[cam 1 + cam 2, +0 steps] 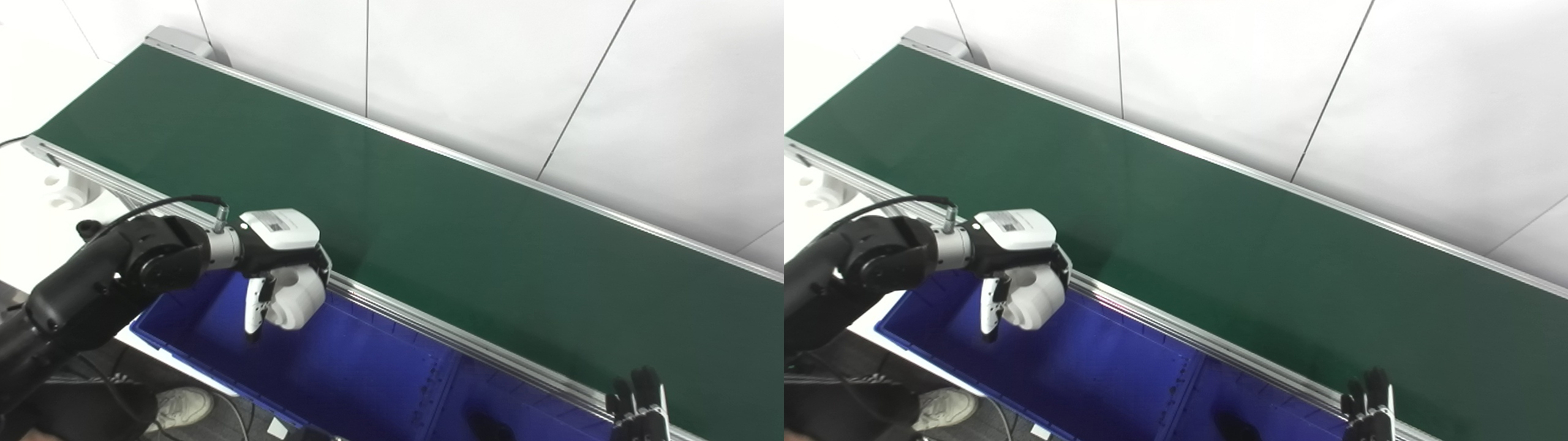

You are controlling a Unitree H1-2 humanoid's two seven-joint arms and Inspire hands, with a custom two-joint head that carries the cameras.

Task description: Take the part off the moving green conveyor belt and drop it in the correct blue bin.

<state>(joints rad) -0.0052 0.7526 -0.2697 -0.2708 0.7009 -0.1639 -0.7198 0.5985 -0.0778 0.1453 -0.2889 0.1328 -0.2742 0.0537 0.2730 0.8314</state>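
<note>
Green conveyor belt: runs diagonally from upper left to lower right, aluminium rails on both edges, white wall panels behind it. Its surface carries nothing in either view.

Blue bin: sits directly below the near rail, on my side of the belt. A second blue bin adjoins it to the right; a dark object lies in that one, too indistinct to identify.

My left arm: black, enters from the lower left and reaches across to the first bin.

My left hand: white-backed, held above the far left portion of the first bin, just beside the near rail. It is clamped on the part, with one finger hanging straight down beside it.

The part: white, round and short, like a stubby roller or wheel with a rounded rim. It is off the belt, suspended under my palm, above the bin's interior and clear of the floor. Its flat face with a central recess is turned toward the left, facing that downward finger, so its axis lies roughly level and along the bin's length. No pronounced long axis is visible; the body appears about as wide as it is deep.

My right hand: only dark fingertips show at the bottom edge, near the belt's near rail on the right. Whether those fingers are spread or closed I cannot tell
</note>
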